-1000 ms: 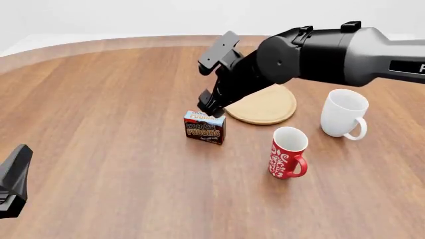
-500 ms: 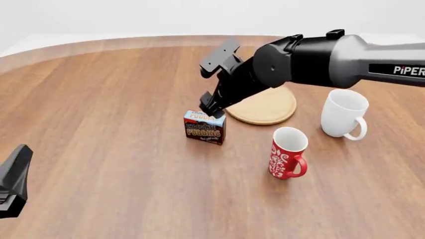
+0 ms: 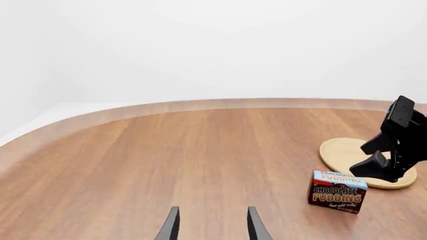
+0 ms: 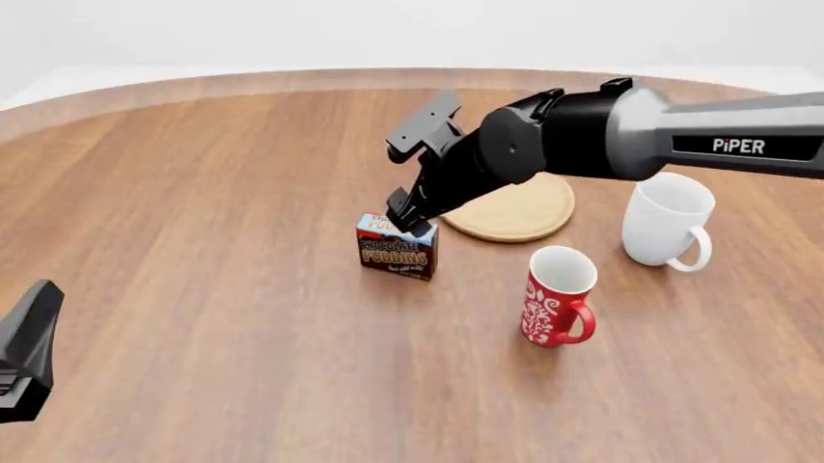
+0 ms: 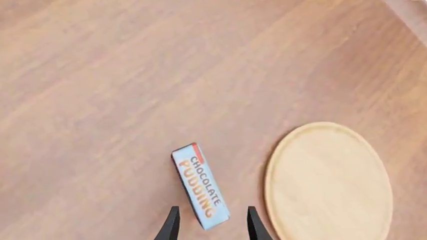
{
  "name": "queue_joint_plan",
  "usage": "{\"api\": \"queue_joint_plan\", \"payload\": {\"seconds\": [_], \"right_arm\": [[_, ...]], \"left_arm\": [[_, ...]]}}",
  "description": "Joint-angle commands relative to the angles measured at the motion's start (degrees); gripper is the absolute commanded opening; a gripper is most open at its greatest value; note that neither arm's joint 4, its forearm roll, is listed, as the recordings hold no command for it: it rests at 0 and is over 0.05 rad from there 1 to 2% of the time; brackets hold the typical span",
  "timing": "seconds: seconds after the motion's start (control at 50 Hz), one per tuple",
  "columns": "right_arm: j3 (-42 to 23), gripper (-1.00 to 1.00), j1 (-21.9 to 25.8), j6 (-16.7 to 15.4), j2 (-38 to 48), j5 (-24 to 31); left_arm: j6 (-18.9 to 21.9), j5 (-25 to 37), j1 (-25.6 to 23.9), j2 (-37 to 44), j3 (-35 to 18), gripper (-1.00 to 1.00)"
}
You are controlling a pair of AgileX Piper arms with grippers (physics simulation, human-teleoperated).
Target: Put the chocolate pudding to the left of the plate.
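Chocolate pudding (image 4: 397,247): small brown carton with orange lettering and a blue top, standing upright on the wooden table (image 4: 206,241) at centre frame in the front view, just left of and slightly nearer than the plate.
Plate (image 4: 520,208): pale wooden disc lying flat, right of the carton, partly covered by the right arm.
Right gripper (image 4: 401,214): poised just above the carton's top, fingers parted with nothing between them; from the front view, contact with the carton cannot be judged for certain.
Left gripper (image 3: 212,226): at the lower left edge in the front view, fingers apart and empty.
White mug (image 4: 667,220): upright, right of the plate.
Red mug (image 4: 558,295): upright, lower right of the carton.
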Motion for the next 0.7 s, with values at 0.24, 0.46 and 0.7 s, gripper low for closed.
{"api": "queue_joint_plan", "payload": {"seconds": [0.24, 0.46, 0.7], "right_arm": [[0.63, 1.0, 0.72, 1.33, 3.03, -1.95], [0.57, 1.0, 0.49, 1.25, 3.26, -2.09], [1.52, 1.0, 0.27, 2.15, 4.12, -3.64]], "left_arm": [[0.0, 0.0, 0.0, 0.0, 0.0, 1.0], [0.0, 0.0, 0.0, 0.0, 0.0, 1.0], [0.0, 0.0, 0.0, 0.0, 0.0, 1.0]]}}
